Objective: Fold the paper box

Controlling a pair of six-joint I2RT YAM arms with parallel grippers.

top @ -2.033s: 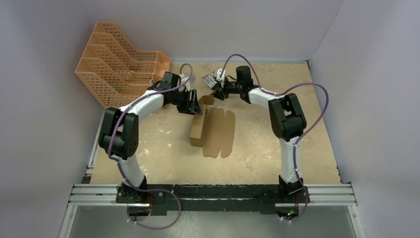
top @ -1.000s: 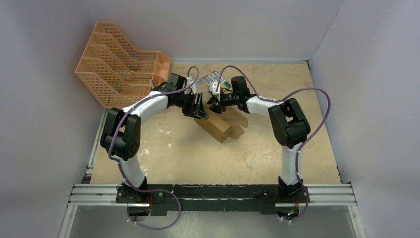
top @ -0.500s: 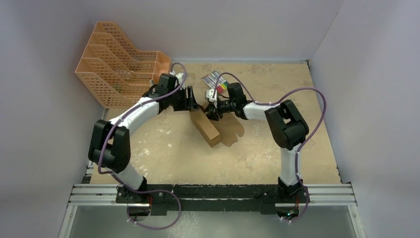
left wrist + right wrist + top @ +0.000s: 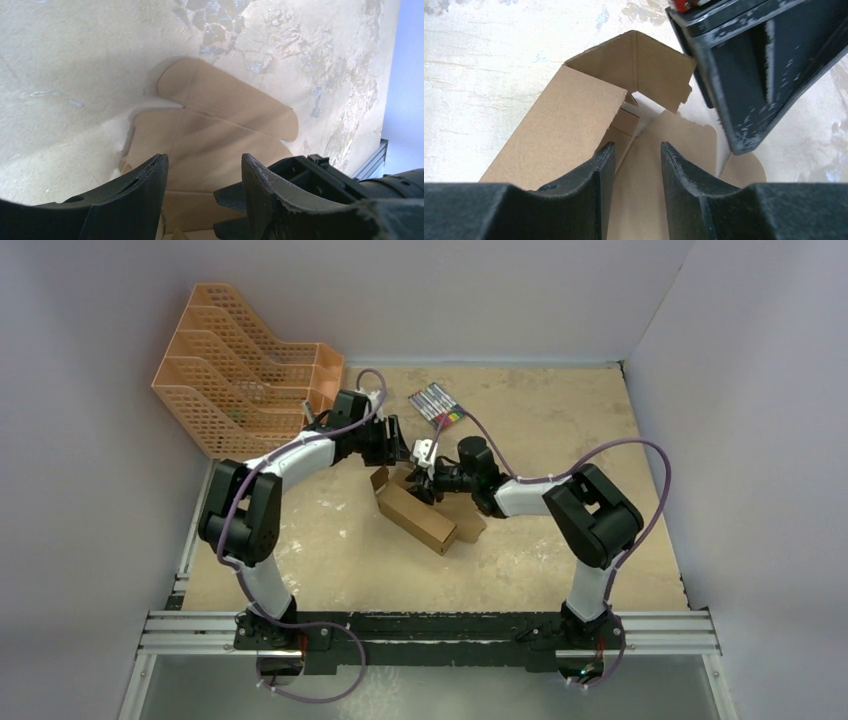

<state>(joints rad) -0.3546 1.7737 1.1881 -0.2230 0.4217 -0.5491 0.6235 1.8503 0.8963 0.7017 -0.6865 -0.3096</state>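
Note:
The paper box (image 4: 418,518) is brown cardboard, partly folded into a long open tube lying slantwise mid-table, with flat flaps spread to its right. My left gripper (image 4: 396,447) hangs open just above the box's far end; in the left wrist view (image 4: 205,162) the flat rounded flaps (image 4: 220,107) lie under its spread fingers. My right gripper (image 4: 426,482) is open over the box's far part. In the right wrist view (image 4: 636,150) its fingers straddle a flat panel beside the tube wall (image 4: 569,120). An upright end flap (image 4: 644,70) stands ahead, next to the left gripper (image 4: 754,70).
An orange mesh file rack (image 4: 240,380) stands at the back left. A pack of coloured markers (image 4: 437,402) lies behind the grippers. Grey walls enclose the table on three sides. The metal rail (image 4: 430,630) runs along the near edge.
The box has turned to a slant and shifted slightly nearer. My right gripper has moved nearer onto it. My left gripper has stayed at its far end.

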